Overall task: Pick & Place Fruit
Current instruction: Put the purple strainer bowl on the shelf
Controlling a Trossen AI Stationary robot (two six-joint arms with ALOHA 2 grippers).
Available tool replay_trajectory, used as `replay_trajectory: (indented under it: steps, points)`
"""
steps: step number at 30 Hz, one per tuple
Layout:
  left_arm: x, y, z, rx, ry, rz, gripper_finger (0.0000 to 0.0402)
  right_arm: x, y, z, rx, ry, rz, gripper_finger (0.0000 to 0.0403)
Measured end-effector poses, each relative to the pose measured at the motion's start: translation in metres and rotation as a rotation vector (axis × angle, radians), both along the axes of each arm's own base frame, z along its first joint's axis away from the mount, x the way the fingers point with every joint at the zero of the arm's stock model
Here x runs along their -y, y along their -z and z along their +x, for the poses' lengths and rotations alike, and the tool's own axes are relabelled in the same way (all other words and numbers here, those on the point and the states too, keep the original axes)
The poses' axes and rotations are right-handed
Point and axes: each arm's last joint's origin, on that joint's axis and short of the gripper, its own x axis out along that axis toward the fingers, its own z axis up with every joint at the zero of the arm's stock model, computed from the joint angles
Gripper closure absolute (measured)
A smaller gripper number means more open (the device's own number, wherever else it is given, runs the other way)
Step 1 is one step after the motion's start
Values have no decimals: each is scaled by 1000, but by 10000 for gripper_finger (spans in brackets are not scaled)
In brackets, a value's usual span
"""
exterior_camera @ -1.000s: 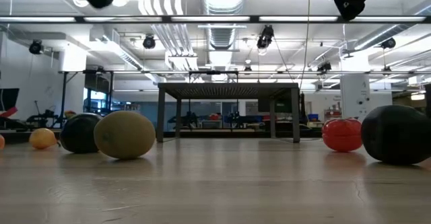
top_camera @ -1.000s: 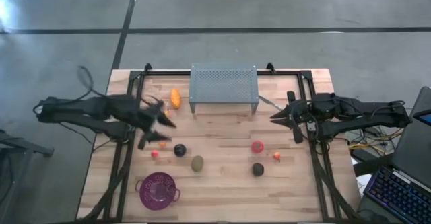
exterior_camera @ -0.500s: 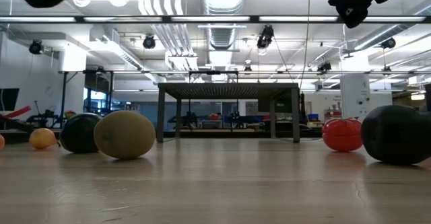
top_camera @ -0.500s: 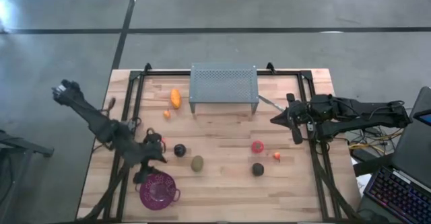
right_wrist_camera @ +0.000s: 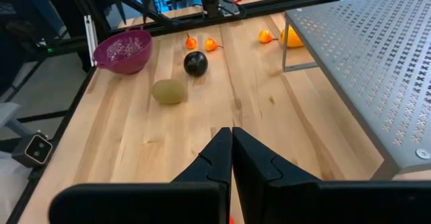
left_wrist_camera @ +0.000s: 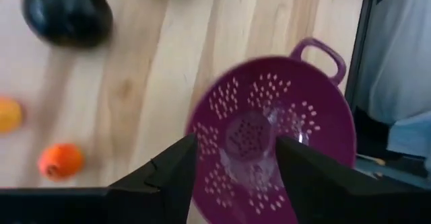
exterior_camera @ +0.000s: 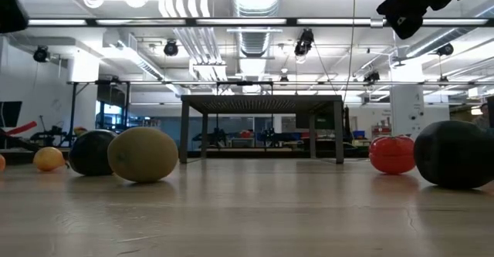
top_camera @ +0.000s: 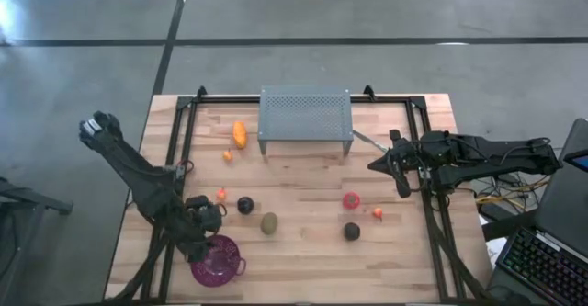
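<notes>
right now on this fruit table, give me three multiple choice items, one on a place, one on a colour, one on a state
1. Where is the left gripper?
A. over the grey rack
B. above the colander
C. beside the red fruit

2. What colour is the colander?
A. purple
B. green
C. white

3. How do the right gripper fingers stand?
A. wide apart
B. clamped on a fruit
C. closed together, empty

Answers:
1 B, the left wrist view looks down past open fingers into the colander.
2 A, its perforated bowl and handle show purple in the high view and both wrist views.
3 C, the right wrist view shows the two fingers meeting with nothing between them.
</notes>
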Motion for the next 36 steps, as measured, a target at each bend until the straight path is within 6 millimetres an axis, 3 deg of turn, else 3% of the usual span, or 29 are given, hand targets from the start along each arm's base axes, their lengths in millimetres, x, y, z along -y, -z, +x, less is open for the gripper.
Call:
replay_trajectory:
  steps: [9,16,36]
  points:
    - [10,6,-35,-226,-263,-29,216,0,2,0,-6,-1,0,394]
    - [22,5,-50,-257,-334,-99,221,0,2,0,-7,-3,-4,394]
    - [40,28,-47,-360,-428,-24,225,0,2,0,-6,-10,-20,394]
